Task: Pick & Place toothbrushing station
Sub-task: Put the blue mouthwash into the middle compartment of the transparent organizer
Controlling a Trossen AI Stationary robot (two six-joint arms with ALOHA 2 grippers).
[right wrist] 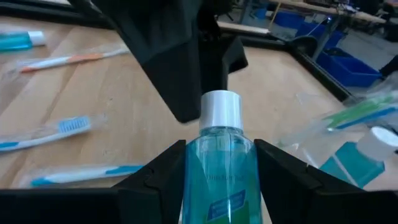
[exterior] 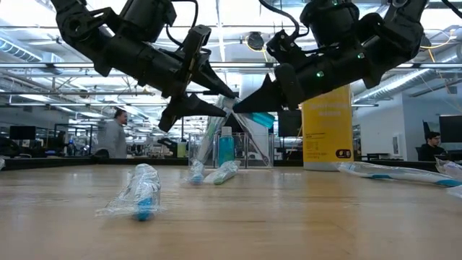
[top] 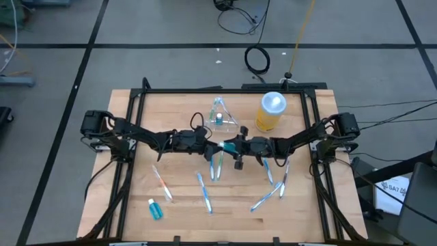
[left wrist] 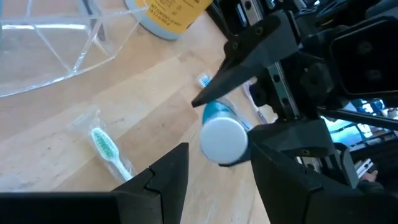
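Above the middle of the table my two grippers meet tip to tip. My right gripper (right wrist: 217, 183) is shut on a small blue mouthwash bottle (right wrist: 219, 155) with a white cap (left wrist: 222, 140). My left gripper (left wrist: 214, 171) is open, with a finger on either side of that cap; I cannot tell whether one touches it. The toothbrushing station (top: 222, 117), a clear plastic holder, stands on the table just beyond them, with another small blue bottle (exterior: 226, 148) inside it. My right gripper pinches the bottle's body (right wrist: 194, 171) between its two fingers, one on each side. The fingers come nearly level from the table's right and lie along the bottle. The cap points past the fingertips toward the left gripper. The bottle is lifted clear of the table.
A yellow jar (top: 271, 111) with a white lid stands right of the holder. Several wrapped toothbrushes (top: 205, 191) lie scattered over the near half of the table. A small blue bottle (top: 155, 208) lies near the front left. A black frame (top: 225, 89) borders the table.
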